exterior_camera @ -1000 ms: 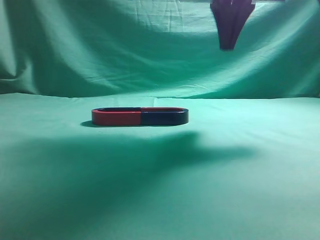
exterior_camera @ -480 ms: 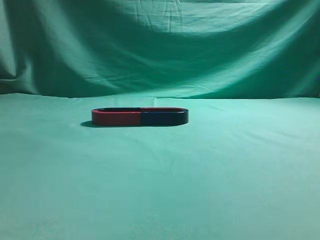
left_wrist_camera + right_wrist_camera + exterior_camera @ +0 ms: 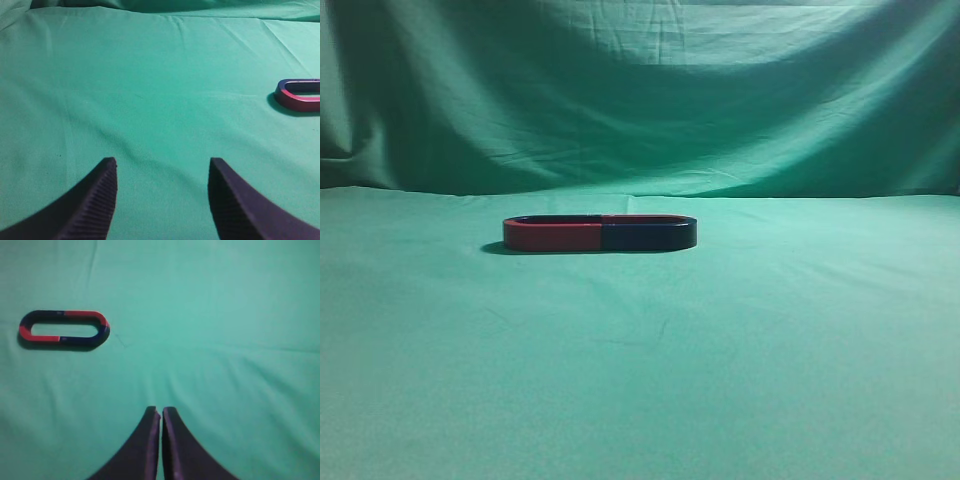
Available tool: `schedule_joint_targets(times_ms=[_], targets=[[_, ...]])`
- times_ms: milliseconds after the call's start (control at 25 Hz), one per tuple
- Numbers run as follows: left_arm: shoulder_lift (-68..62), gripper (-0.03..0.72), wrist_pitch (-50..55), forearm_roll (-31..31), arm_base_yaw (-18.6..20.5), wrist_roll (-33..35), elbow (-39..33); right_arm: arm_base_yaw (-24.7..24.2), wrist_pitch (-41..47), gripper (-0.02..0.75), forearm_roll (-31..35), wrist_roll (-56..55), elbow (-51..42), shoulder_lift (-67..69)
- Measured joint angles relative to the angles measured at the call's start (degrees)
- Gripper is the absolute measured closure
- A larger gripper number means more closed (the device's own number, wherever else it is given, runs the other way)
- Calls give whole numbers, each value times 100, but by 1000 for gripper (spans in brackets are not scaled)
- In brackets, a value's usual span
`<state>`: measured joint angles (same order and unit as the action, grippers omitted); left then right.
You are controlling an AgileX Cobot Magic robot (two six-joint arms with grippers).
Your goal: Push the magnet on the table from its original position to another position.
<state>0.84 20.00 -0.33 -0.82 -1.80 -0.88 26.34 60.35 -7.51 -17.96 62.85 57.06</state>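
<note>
The magnet (image 3: 650, 236), navy-faced with a thin red rim, lies flat on the green table (image 3: 740, 360). Its open end meets a red-faced magnet (image 3: 552, 236), and together they form one closed oval. In the right wrist view the oval lies at the upper left, with the navy magnet (image 3: 102, 333) at its right end. My right gripper (image 3: 161, 410) is shut and empty, well above and apart from the oval. My left gripper (image 3: 162, 161) is open and empty over bare cloth. Only the red-faced magnet's end (image 3: 295, 102) shows at the right edge there. Neither gripper is in the exterior view.
A draped green backdrop cloth (image 3: 640, 100) hangs behind the table. The table cloth has shallow creases (image 3: 280, 347).
One second ago a dark gripper hung at the top right of the exterior view and cast a shadow on the table. It has risen out of frame. The magnets have not moved.
</note>
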Motion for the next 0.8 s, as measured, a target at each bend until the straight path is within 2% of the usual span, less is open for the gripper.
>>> schedule_joint_targets(times_ms=[200,280,440,800], targets=[[0,316,0,0,0,0,0,0,-1286,738,22,-92,-1304,-1189],[0,316,0,0,0,0,0,0,-1533,738,89,-207,-1664,-1614],[0,316,0,0,0,0,0,0,-1294,738,382,-276,-2005,-2207],[0,316,0,0,0,0,0,0,-1346,738,234,377,-2038,-2413]])
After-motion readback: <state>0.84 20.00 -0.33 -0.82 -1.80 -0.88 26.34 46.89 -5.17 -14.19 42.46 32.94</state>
